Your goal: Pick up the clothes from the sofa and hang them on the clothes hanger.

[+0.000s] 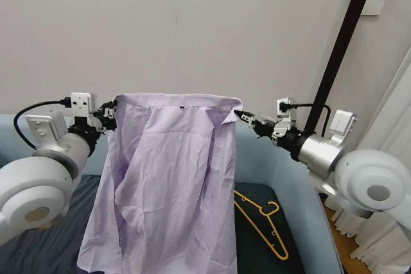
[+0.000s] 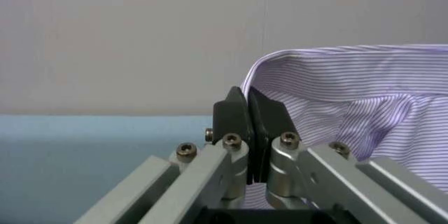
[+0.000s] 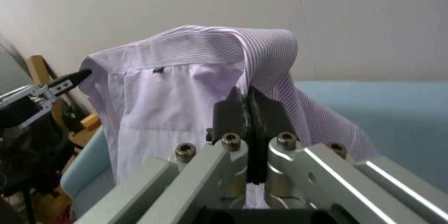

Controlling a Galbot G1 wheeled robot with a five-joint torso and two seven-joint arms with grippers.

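Between left gripper (image 1: 113,113) and right gripper (image 1: 239,115), lilac shirt (image 1: 170,178) spread, fingers (image 2: 269,124) clenched on its collar

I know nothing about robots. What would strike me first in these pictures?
A lilac striped shirt hangs spread in mid-air over the blue sofa, pinched at its collar by the left gripper and the right gripper, fingers shut on the cloth. A yellow hanger lies on the sofa seat right of it.

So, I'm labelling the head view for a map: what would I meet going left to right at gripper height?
left gripper → lilac shirt → right gripper → black rack pole
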